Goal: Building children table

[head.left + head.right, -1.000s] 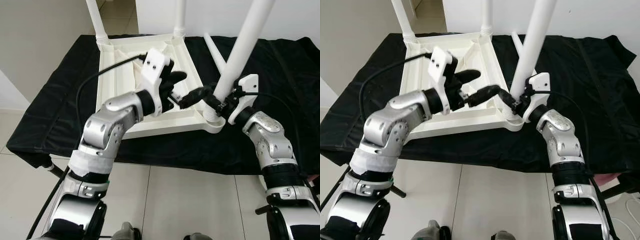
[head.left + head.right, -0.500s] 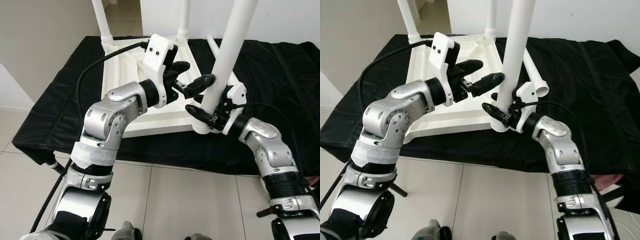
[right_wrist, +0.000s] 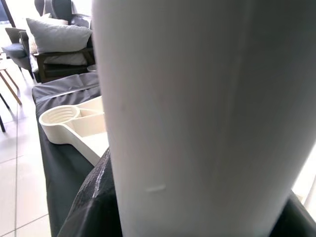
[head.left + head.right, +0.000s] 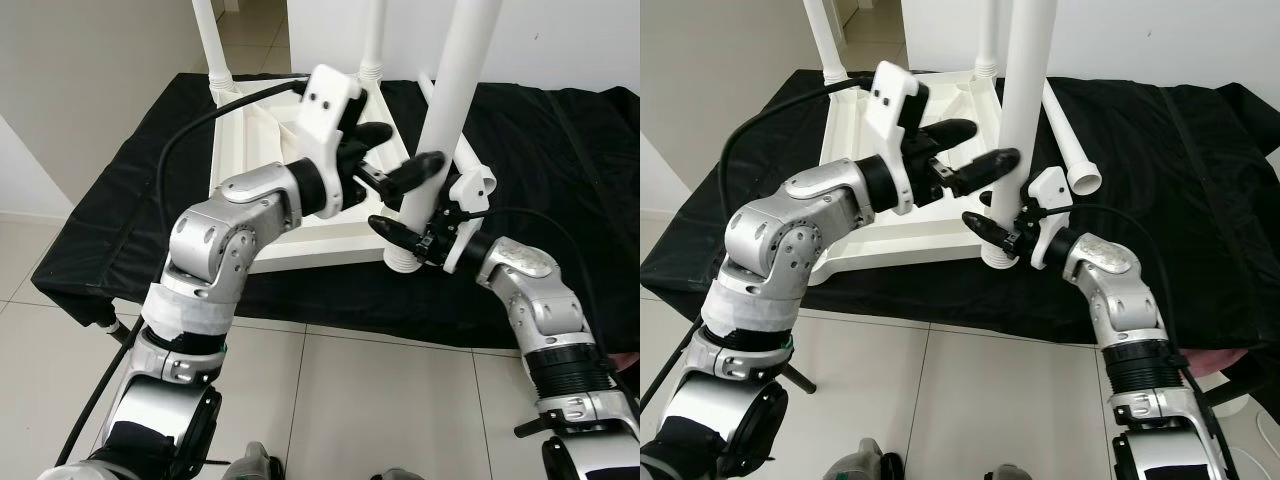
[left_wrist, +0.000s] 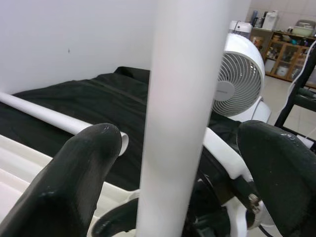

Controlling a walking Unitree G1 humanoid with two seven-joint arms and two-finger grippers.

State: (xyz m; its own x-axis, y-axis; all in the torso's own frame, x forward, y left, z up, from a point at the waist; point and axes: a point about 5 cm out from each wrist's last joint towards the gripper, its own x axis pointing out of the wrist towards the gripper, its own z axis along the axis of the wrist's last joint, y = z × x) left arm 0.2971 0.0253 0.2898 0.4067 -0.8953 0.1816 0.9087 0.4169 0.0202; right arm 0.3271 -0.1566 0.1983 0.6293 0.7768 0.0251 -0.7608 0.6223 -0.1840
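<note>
One upturned white tabletop (image 4: 300,215) lay on a black cloth (image 4: 560,130). Two legs stood in it; another lay loose. The right gripper (image 4: 412,236) pinched the near leg (image 4: 455,95) low down. The left gripper (image 4: 395,160) straddled it, fingers spread (the left wrist view added one fan (image 5: 237,84)).

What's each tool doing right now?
Left tool: open, fingers either side of the leg, not gripping.
Right tool: shut on the leg, near its base.
</note>
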